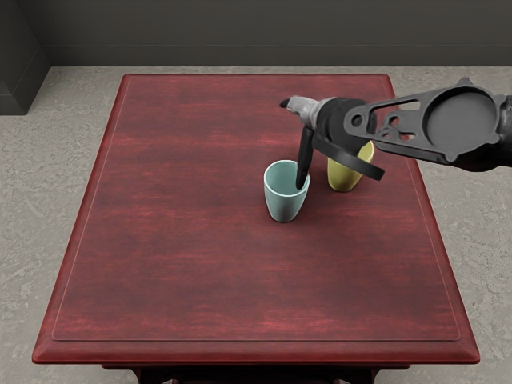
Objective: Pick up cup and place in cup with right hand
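My right hand [346, 128] reaches in from the right edge and is over the right-centre part of the table. A yellow cup [344, 178] shows below and partly behind it, with much of its upper part covered. That cup leans slightly to the right in the picture; whether it touches the table or is held cannot be made out. A light-blue cup [283, 206] stands upright with its mouth up, in front and to the left of the yellow one. A dark part of the hand overlaps its right rim; contact there is unclear.
The red wooden table [176, 240] has a raised border, its front edge running along the bottom of the picture. Grey floor [40, 192] surrounds it, and a dark wall [240, 32] rises behind.
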`<state>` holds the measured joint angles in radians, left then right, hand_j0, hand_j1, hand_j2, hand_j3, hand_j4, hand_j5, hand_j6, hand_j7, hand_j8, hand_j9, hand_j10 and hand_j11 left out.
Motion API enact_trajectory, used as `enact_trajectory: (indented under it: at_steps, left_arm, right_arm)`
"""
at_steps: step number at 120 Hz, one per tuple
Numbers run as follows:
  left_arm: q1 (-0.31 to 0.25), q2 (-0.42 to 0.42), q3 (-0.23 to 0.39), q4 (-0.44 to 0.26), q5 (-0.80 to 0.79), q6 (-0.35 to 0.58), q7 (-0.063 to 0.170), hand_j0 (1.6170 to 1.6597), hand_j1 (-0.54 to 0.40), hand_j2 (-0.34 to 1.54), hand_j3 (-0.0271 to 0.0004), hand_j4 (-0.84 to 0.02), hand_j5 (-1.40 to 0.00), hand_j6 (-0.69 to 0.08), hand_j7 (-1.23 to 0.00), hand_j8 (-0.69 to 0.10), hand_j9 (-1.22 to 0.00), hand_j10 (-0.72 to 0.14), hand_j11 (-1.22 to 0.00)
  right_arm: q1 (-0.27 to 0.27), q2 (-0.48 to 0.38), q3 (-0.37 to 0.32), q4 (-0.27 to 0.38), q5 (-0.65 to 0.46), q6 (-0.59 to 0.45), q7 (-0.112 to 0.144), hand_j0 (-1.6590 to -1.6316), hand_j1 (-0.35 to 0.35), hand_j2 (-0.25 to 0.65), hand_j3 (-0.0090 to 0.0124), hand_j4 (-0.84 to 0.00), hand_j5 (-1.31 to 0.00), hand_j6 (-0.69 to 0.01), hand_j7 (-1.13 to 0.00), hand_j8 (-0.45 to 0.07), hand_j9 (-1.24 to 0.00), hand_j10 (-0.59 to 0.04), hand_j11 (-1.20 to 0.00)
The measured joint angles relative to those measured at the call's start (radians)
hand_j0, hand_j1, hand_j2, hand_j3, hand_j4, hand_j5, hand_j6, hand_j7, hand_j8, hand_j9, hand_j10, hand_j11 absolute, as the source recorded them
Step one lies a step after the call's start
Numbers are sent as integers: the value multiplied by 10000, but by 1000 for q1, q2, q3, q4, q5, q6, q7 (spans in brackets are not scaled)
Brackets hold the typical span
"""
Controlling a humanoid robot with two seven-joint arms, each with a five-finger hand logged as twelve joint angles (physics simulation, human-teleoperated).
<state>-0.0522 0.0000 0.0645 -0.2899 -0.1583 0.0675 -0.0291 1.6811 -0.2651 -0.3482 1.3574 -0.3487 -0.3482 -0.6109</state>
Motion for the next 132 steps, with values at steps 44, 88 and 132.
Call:
enact_trajectory:
  at_steps: [44, 88, 132]
  left_arm:
    - [0, 0, 0, 0, 0, 0, 0, 16581, 3444, 6, 0, -38, -50, -38, -50, -38, -50, -38, -50]
    - [0, 0, 0, 0, 0, 0, 0, 16581, 3444, 6, 0, -38, -50, -38, -50, -38, -50, -38, -50]
    - [0, 0, 0, 0, 0, 0, 0, 16581, 3444, 6, 0, -38, -50, -38, -50, -38, -50, -38, -50]
  right_arm:
    - [-5, 14, -42, 90, 6, -22, 0, -16581, -3277, -30, 0, -192, -238, -200, -236, -195, -238, -190, -237]
    - [26, 40, -92, 94, 11, -22, 0, -16581, -3189, -45, 0, -264, -333, -272, -331, -267, -333, -262, -332]
    - [75, 102, -146, 84, 34, -20, 0, -16581, -3099, -60, 0, -339, -430, -346, -429, -341, -430, -337, -430]
